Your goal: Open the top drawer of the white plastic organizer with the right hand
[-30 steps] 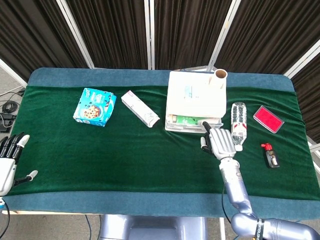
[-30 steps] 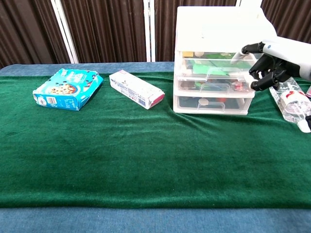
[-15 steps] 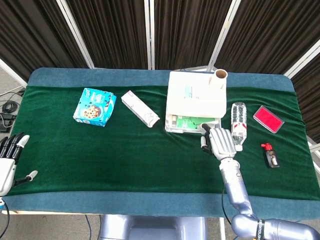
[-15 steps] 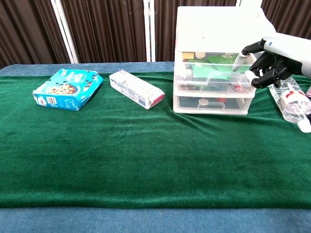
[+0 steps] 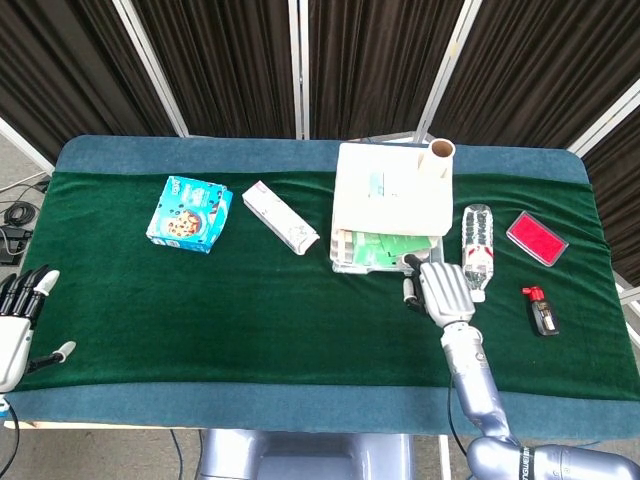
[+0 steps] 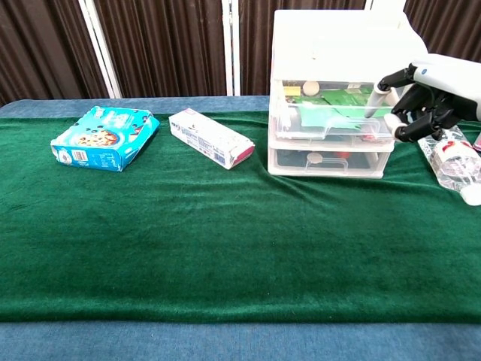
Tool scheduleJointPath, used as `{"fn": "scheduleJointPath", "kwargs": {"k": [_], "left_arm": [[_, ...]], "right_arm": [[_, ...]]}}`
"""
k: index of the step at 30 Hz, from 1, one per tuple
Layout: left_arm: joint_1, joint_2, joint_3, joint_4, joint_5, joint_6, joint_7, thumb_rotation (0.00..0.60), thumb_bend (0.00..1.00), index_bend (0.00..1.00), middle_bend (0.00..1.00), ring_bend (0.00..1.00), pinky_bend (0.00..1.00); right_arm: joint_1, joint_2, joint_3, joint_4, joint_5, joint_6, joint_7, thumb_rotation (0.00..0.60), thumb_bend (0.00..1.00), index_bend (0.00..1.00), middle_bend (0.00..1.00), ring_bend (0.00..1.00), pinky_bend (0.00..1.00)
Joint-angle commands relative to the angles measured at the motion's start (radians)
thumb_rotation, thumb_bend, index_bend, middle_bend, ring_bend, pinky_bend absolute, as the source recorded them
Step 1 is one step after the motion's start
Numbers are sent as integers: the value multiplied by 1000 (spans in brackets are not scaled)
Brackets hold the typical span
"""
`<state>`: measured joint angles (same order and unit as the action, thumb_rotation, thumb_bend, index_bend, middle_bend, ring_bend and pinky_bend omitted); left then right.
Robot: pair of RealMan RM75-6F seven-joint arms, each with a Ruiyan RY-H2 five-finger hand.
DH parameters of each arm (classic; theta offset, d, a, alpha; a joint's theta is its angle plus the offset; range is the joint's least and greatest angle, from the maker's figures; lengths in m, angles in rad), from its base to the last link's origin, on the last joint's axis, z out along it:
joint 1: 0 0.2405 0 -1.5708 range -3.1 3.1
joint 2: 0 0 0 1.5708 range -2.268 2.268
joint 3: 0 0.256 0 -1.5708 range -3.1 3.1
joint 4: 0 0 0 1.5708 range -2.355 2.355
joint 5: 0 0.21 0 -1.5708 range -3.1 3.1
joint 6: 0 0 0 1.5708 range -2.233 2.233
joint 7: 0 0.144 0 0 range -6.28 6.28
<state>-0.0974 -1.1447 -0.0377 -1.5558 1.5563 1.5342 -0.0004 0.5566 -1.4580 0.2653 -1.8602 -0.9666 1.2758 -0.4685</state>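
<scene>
The white plastic organizer (image 5: 390, 195) stands at the back right of the green cloth, and the chest view shows its stacked drawers (image 6: 338, 45). Its top drawer (image 6: 331, 120) sticks out in front of the lower ones, and green packets show inside it (image 5: 385, 252). My right hand (image 6: 425, 101) (image 5: 443, 290) hooks curled fingers on the drawer's right front corner, and in the head view it lies just in front of the organizer. My left hand (image 5: 18, 320) hangs off the table's front left edge, fingers apart and holding nothing.
A blue cookie box (image 5: 188, 213) and a white carton (image 5: 280, 217) lie left of the organizer. A water bottle (image 5: 478, 245) lies right beside my right hand, with a red pad (image 5: 536, 238) and a small black-and-red item (image 5: 541, 310) further right. A cardboard tube (image 5: 438, 155) stands on the organizer.
The top drawer has slid out toward the table's front as my right hand drew back with it. More of the green contents now shows. The left hand has not moved.
</scene>
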Motion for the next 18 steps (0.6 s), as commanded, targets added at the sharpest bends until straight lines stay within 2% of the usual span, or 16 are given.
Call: {"fn": "scheduleJointPath", "kwargs": {"k": [1, 18], "left_arm": [[0, 0, 0, 1, 0, 0, 0, 600, 74, 0, 0, 0, 0], [1, -1, 1, -1, 3, 1, 5, 600, 75, 0, 0, 0, 0]], "right_arm": [[-6, 7, -6, -7, 0, 4, 3, 600, 543, 450, 778, 782, 681], [-30, 31, -39, -55, -39, 32, 4, 600, 549, 486, 782, 784, 682]]}}
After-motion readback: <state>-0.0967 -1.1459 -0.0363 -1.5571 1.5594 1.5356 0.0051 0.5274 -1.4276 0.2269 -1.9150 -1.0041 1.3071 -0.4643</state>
